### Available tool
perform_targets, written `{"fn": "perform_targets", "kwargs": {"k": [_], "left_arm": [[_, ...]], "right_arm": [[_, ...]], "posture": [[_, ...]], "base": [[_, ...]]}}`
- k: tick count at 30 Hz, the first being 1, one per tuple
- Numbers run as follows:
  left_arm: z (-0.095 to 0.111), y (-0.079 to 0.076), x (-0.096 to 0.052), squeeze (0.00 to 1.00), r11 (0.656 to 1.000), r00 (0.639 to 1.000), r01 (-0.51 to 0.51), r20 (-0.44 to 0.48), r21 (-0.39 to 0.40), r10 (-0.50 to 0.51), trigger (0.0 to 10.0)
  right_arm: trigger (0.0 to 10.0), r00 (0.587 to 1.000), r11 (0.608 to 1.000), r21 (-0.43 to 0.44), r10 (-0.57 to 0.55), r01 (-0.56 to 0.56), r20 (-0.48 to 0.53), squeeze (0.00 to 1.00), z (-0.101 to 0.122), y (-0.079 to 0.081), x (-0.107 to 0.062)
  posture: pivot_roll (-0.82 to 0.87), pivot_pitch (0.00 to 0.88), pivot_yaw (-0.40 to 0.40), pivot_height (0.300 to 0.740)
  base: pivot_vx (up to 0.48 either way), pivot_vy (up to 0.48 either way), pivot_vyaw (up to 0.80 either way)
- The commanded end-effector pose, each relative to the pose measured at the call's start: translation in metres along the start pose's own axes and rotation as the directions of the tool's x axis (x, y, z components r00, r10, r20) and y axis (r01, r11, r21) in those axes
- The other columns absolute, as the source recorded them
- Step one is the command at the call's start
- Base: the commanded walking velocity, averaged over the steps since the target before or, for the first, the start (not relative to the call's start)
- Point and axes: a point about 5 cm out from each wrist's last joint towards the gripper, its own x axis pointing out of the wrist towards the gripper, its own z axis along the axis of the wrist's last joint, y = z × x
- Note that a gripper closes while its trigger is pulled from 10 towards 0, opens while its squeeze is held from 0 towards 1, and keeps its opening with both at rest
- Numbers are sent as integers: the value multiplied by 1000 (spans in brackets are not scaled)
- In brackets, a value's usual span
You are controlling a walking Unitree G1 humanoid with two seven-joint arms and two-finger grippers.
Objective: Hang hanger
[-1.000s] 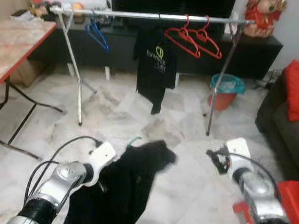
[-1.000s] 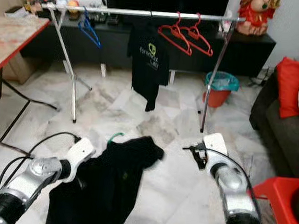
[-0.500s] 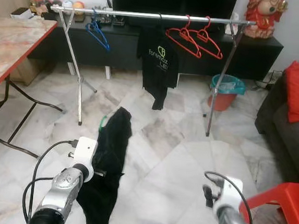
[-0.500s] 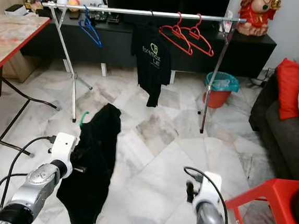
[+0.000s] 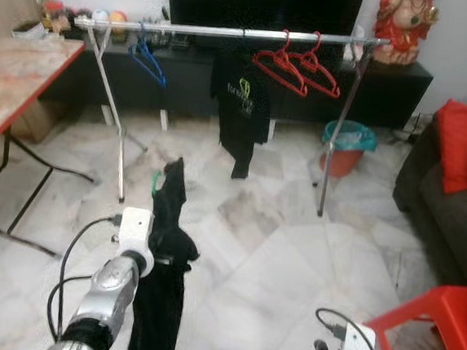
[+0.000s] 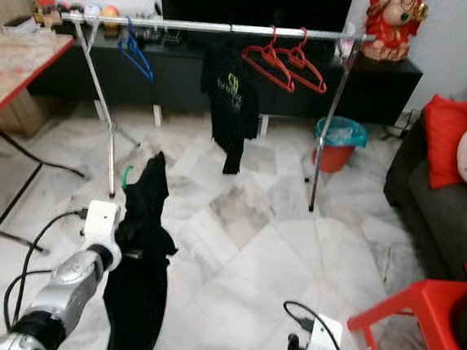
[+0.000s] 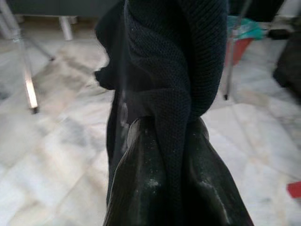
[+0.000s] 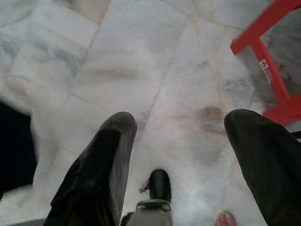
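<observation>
Our left pincer, clamped on the black garment with its green hanger, has lifted it upright since a second ago; the rail stays well ahead. Our right pincer, wide and empty, has dropped low.

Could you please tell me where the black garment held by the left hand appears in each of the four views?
Left eye view: the black garment hangs lower left of centre, beside the left hand.
Right eye view: lower left, below the rack.
Left wrist view: down the centre, pinched between the fingers.
Right wrist view: I cannot tell; a dark patch sits at one edge.
Shared landmark: the red stool.
</observation>
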Motion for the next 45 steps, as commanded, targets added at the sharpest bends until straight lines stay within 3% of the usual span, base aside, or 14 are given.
{"fn": "perform_targets", "kwargs": {"k": [1, 9, 16, 27, 35, 45], "left_arm": [[8, -3, 2, 0, 1000, 999, 6, 48, 15, -6, 10000], [1, 11, -9, 0, 999, 997, -47, 66, -12, 48, 10000], [4, 21, -8, 0, 997, 994, -79, 72, 2, 79, 10000], [8, 25, -6, 0, 996, 993, -91, 75, 0, 91, 10000], [3, 32, -11, 0, 992, 990, -124, 63, 9, 123, 10000], [2, 28, -8, 0, 993, 991, -115, 61, 0, 115, 10000]], "right_arm": [[10000, 1000, 1000, -24, -1, 0, -19, 0, -3, -1, 0], [10000, 999, 997, -67, 20, -22, -42, 0, -12, -4, -3], [10000, 998, 995, -87, 39, -44, -59, 0, -16, -2, -3], [10000, 995, 993, -94, 68, -75, -77, 0, -19, 9, -4], [10000, 992, 994, -67, 74, -81, -100, 0, -27, 4, -6], [10000, 986, 992, -50, 107, -114, -124, 0, -32, 6, -7]], "posture": [[-12, 0, -17, 740], [-13, 0, -21, 740], [-4, 0, -19, 740], [-11, 0, -7, 740], [-12, 0, -7, 740], [-9, 0, -7, 740]], "base": [[394, 0, 0], [401, 0, 0], [414, 0, 0], [450, 0, 0], [480, 0, 230], [432, 0, 0]]}}
